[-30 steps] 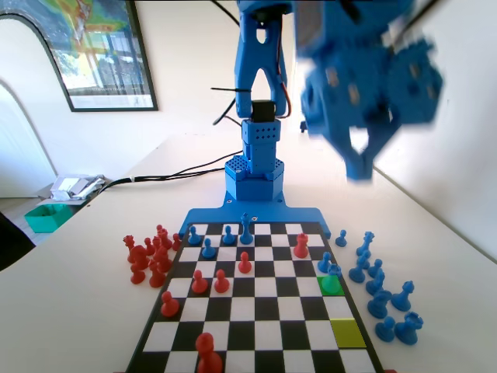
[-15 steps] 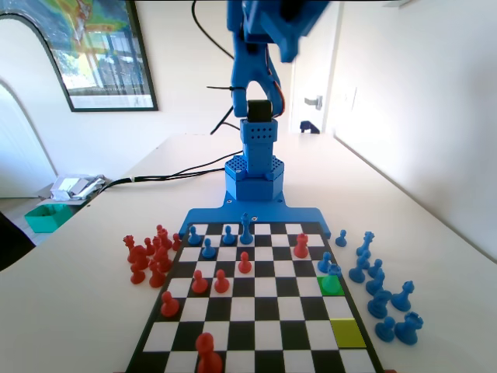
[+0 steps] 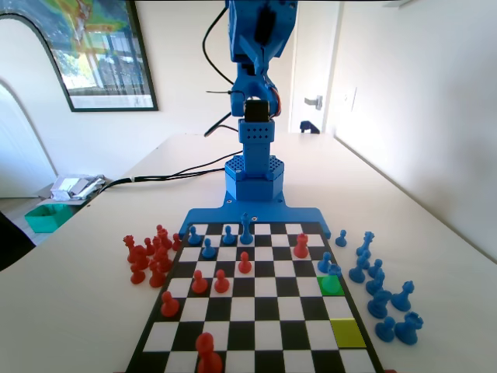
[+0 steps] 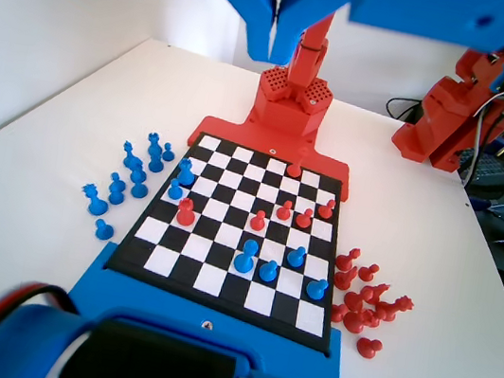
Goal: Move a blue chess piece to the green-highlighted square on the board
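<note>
In the wrist view the gripper (image 4: pixel 274 34) hangs at the top centre of the frame, high above the board (image 4: pixel 238 230), its jaws pressed together and empty. In the fixed view the blue chess piece (image 3: pixel 333 272) stands on the green-highlighted square (image 3: pixel 332 286), lower right of centre, near the board's right rim.

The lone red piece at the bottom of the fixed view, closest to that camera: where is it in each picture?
Fixed view: the red piece stands at the bottom edge, left of centre, on the board's nearest row.
Wrist view: it stands on the farthest row, upper centre.
Shared landmark: the cluster of red pieces off the board lies left in the fixed view and right in the wrist view.
</note>
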Controlling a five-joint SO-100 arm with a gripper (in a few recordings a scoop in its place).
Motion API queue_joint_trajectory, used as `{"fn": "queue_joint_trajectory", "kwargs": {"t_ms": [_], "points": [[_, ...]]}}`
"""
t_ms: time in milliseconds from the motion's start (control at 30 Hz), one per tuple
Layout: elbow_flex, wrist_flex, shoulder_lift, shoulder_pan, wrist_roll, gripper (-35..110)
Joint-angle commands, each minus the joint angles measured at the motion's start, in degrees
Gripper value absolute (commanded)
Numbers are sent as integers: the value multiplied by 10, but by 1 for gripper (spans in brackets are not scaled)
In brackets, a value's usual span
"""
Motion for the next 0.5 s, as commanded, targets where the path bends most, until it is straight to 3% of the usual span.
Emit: {"fn": "queue_joint_trajectory", "kwargs": {"t_ms": [0, 467], "points": [[25, -18, 20, 7, -15, 1], [121, -94, 104, 26, -2, 1]]}}
